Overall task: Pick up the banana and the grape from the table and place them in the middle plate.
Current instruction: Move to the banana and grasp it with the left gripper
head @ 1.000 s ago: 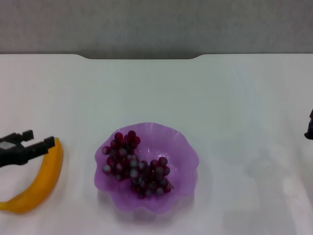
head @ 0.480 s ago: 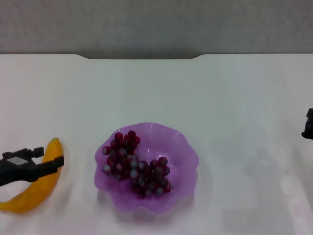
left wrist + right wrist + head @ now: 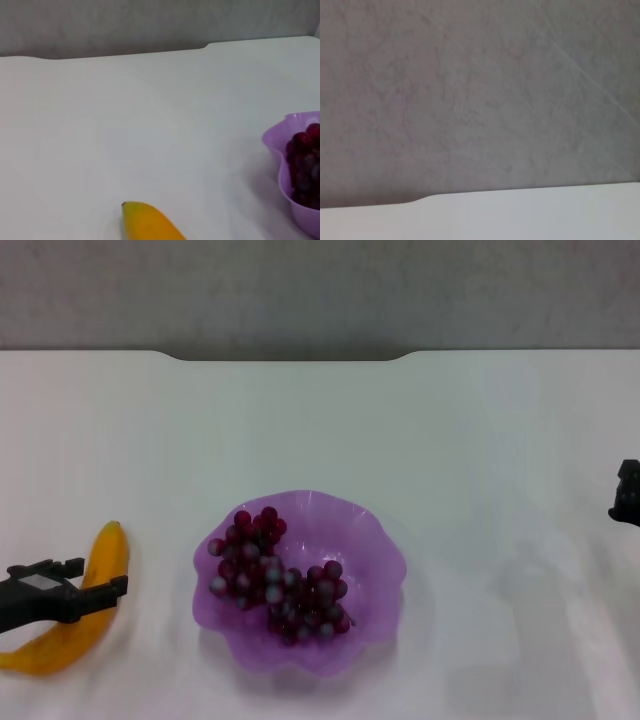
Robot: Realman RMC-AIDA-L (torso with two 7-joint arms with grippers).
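Observation:
The banana lies on the white table at the near left, and its tip shows in the left wrist view. My left gripper is open and low over the banana's middle, one finger on each side of it. The grape bunch lies inside the purple scalloped plate at the centre front. The plate and grapes also show in the left wrist view. My right gripper is only partly in view at the right edge, away from the plate.
The table's dark notched far edge runs across the back below a grey wall. The right wrist view shows only that wall and a strip of table.
My left gripper has moved down toward the banana. The right gripper has drifted slightly. The grapes and plate have not moved.

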